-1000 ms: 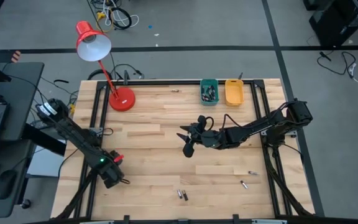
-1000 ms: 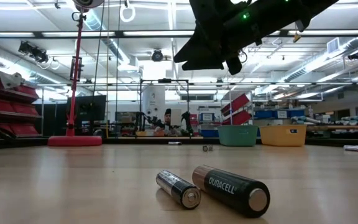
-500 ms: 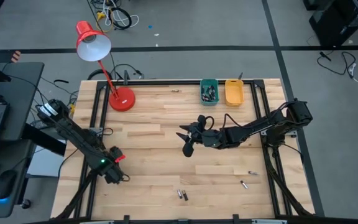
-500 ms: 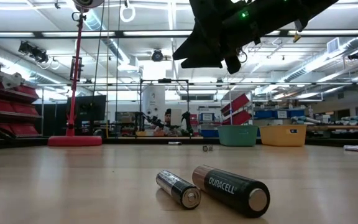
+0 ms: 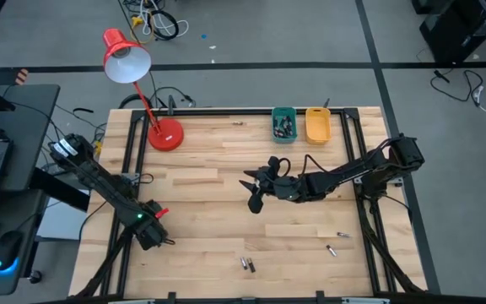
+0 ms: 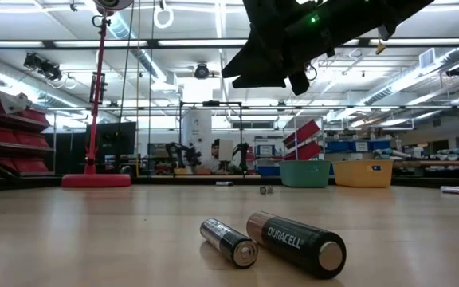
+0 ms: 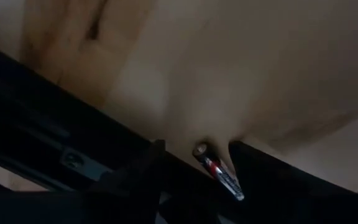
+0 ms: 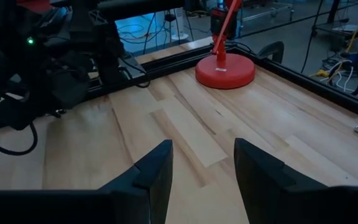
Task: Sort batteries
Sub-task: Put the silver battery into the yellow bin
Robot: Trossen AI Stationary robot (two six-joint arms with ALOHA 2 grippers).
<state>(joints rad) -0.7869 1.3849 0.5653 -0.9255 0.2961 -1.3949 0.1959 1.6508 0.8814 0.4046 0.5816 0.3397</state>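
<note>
The desk (image 5: 226, 177) is pale wood planks inside a dark frame, and I take the red lamp (image 5: 165, 135), whose base stands on it, as my landmark. My left arm lies along the desk edge on the lamp's side, and my left gripper (image 5: 148, 235) sits down at the near corner below the lamp base, just over the frame rail. My right arm reaches in from the edge far from the lamp; my right gripper (image 5: 256, 196) hangs above the middle of the desk, raised clear of the wood, about level with a point between the lamp and the near edge.

Two small bins stand at the same far edge as the lamp, well off to its side: the teal bin (image 5: 283, 124) with dark cells in it, and the yellow bin (image 5: 316, 125) just beside that, further from the lamp.

Batteries: a pair (image 5: 245, 263) lies side by side near the front edge, well apart from the lamp; the low view shows them close up, a thick one (image 6: 297, 243) and a thin one (image 6: 229, 241) beside it. Two more (image 5: 336, 242) lie singly, further still from the lamp.

Left fingers (image 7: 135, 180): apart, with a small red-banded battery (image 7: 219, 179) lying between them; no pinch visible. Right fingers (image 8: 151, 171): apart, bare wood between them, nothing held.
</note>
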